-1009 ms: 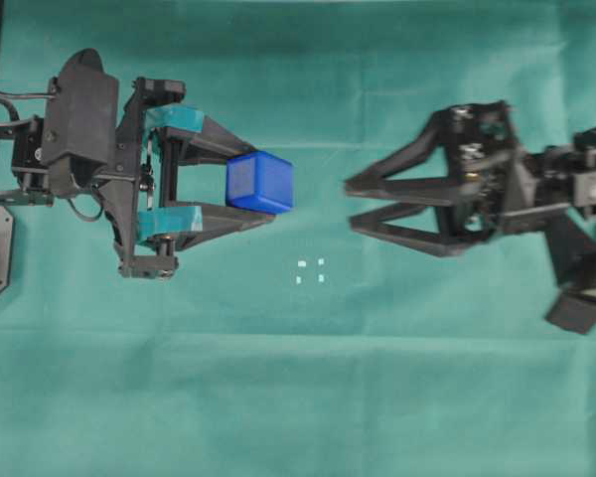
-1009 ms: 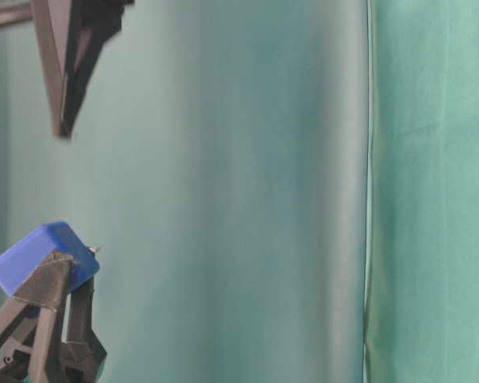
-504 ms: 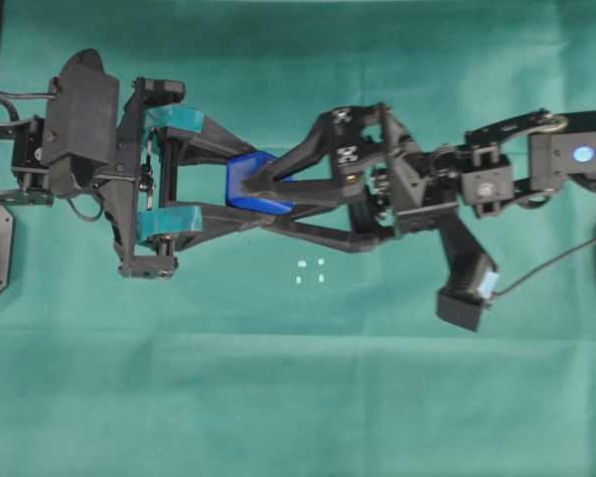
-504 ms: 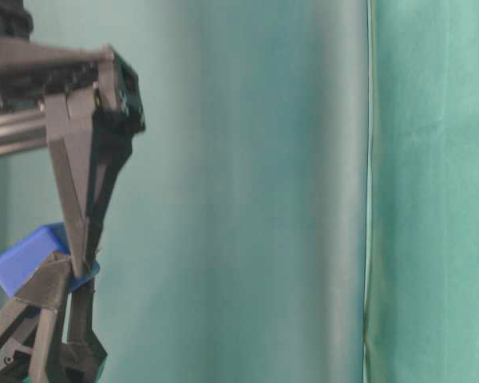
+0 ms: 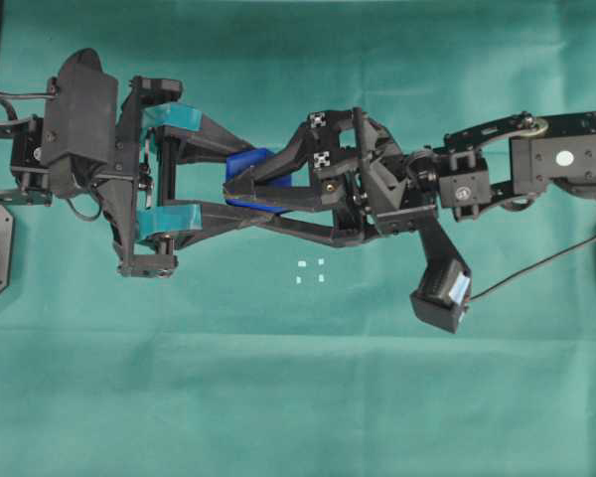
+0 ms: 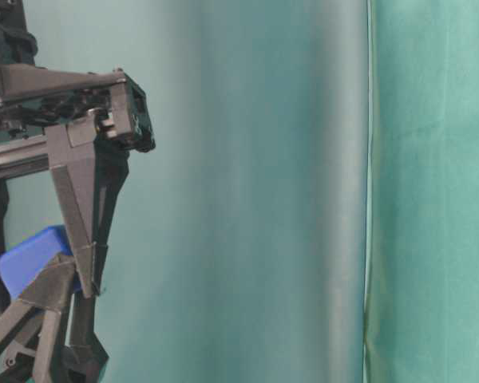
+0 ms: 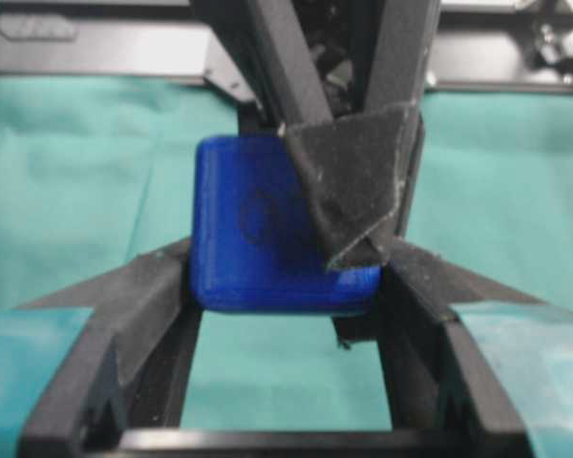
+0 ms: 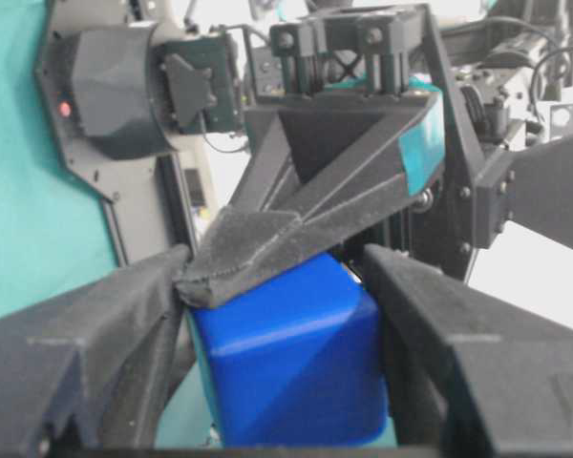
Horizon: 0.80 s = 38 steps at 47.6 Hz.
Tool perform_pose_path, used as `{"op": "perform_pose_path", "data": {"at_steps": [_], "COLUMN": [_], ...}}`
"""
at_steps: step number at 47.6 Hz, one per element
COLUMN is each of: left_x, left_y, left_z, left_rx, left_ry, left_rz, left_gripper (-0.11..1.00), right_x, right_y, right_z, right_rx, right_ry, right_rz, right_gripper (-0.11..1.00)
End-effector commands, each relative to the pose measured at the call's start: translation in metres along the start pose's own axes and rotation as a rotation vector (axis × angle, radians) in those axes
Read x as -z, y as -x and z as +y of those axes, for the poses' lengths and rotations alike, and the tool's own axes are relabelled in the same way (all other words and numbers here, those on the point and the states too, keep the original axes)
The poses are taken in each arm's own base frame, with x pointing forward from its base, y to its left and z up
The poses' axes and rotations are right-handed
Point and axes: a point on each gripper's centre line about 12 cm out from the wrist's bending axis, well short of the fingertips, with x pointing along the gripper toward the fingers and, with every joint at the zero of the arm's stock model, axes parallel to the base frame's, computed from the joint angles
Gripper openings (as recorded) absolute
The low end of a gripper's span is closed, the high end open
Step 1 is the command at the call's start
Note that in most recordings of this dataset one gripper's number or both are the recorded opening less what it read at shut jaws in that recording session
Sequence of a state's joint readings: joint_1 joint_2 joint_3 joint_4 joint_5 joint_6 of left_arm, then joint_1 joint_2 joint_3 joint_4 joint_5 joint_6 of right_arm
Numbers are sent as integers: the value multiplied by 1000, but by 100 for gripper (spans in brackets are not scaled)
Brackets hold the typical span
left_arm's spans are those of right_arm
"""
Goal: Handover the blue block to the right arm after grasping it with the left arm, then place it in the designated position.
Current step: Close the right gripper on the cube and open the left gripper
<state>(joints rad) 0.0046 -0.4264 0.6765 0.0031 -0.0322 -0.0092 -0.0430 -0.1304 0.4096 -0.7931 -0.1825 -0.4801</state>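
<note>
The blue block (image 5: 253,177) sits pinched between the left end effector (image 5: 240,181) fingertips, with the right end effector (image 5: 246,194) fingers straddling it. Whether they press it yet is unclear; they should seat squarely before the left one lets go.

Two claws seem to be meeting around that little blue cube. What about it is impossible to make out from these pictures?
- Overhead view: the blue cube is mostly covered by the right end effector.
- Table-level view: the cube is partly hidden by black fingers, and the left end effector is cut off by the bottom edge.
- Left wrist view: the cube's faint mark is too blurred to read.
- Right wrist view: whether the right fingers already press the cube cannot be told.
- The four white marks appear only overhead, tiny.
</note>
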Motion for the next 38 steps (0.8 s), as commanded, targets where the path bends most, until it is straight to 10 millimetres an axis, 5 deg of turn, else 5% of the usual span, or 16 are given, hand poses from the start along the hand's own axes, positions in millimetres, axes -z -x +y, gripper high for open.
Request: {"op": "perform_pose_path", "data": {"at_steps": [1,38], "left_x": [-8,-11], "left_y": [2,2], "left_z": [-3,-6], "left_rx": [8,17], "left_ry": [-2,6], "left_rz": [-21,-31], "left_gripper": [46,48], "right_x": [-4,1], "right_y": [3,3], "right_z": [-18,-16], "right_rx": [41,24], "right_ry": [-1,-17], "right_rz": [-2,35], "right_gripper": [60,60]}}
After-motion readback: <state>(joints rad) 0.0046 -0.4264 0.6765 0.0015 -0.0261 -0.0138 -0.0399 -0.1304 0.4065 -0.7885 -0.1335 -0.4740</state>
